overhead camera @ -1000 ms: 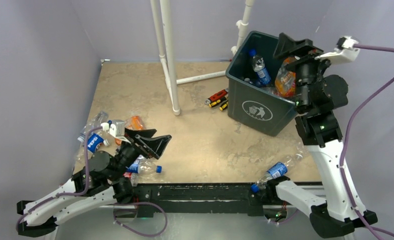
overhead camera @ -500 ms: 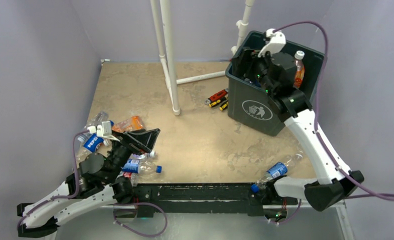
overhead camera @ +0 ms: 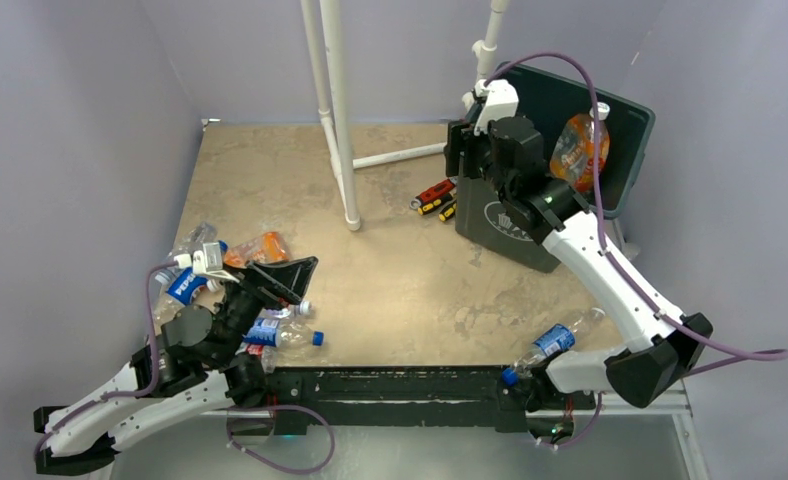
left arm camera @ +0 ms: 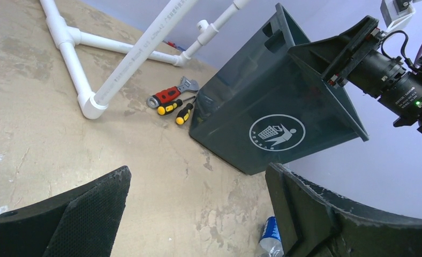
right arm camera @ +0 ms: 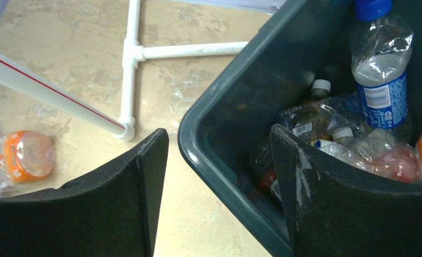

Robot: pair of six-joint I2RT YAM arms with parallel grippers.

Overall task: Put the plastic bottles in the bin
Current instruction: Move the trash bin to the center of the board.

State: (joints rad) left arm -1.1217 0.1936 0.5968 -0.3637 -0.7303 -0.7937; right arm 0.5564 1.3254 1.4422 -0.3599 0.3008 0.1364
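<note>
The bin (overhead camera: pixel 632 112) stands at the back right, upright, with an orange-labelled bottle (overhead camera: pixel 576 146) and several others inside, one blue-capped (right arm camera: pixel 381 80). My right gripper (overhead camera: pixel 467 152) is open and straddles the bin's near-left rim (right arm camera: pixel 219 110), one finger outside and one inside. Crushed plastic bottles lie at the front left: a Pepsi one (overhead camera: pixel 183 286), an orange one (overhead camera: pixel 266 246) and a blue-labelled one (overhead camera: pixel 270 328). My left gripper (overhead camera: pixel 305 282) hangs open and empty well above them. Another bottle (overhead camera: pixel 555 340) lies at the front right.
A white pipe frame (overhead camera: pixel 345 150) rises from the middle back of the table. Red, yellow and black tools (overhead camera: pixel 435 198) lie just left of the bin. Purple walls close in on the left, back and right.
My right arm swung from the bin's right side across to its near-left rim, its jaws narrowing. The bin stayed upright. My left gripper shifted slightly to the left.
</note>
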